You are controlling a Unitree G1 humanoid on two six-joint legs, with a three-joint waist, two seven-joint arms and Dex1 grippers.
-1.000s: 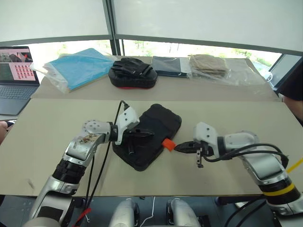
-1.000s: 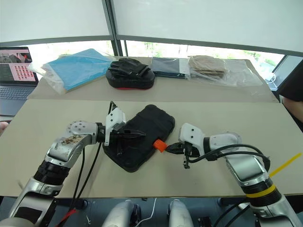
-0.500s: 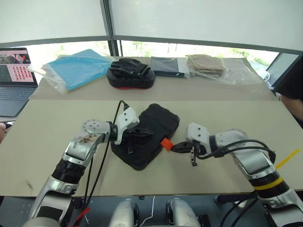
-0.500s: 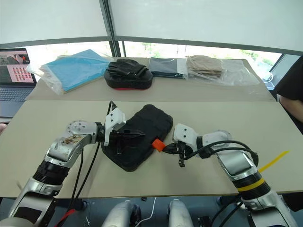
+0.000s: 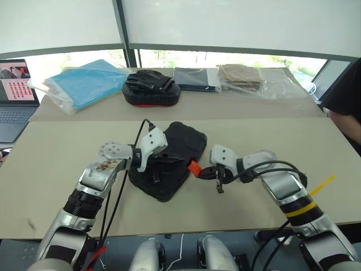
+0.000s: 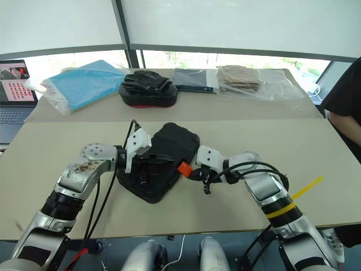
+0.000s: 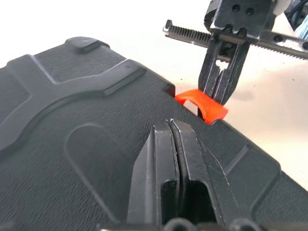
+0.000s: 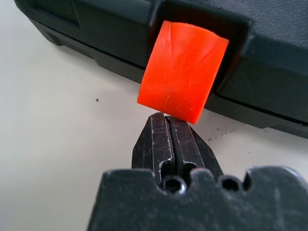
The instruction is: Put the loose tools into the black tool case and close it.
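Observation:
The black tool case [image 5: 179,142] lies on the tan table with its lid down and its orange latch [image 5: 195,167] sticking out on the right side. My left gripper [image 5: 172,161] is shut and rests on the lid, its fingertips [image 7: 169,127] pressed together. My right gripper [image 5: 203,174] is shut too, with its tips [image 8: 167,121] right at the lower edge of the latch [image 8: 182,72], apparently touching it. From the left wrist view the right gripper [image 7: 220,94] stands over the latch [image 7: 198,102]. The loose tools are out of view.
On the far table lie a black mitt with a red edge [image 5: 148,89], a blue wrapped packet [image 5: 84,82], a dark folded cloth [image 5: 194,79] and a bagged tan cloth [image 5: 243,76]. A laptop [image 5: 14,96] sits far left. A person [image 5: 345,96] stands at the right edge.
My right gripper has moved left and forward up to the orange latch. The left gripper has stayed on the lid. The camera has shifted a little.

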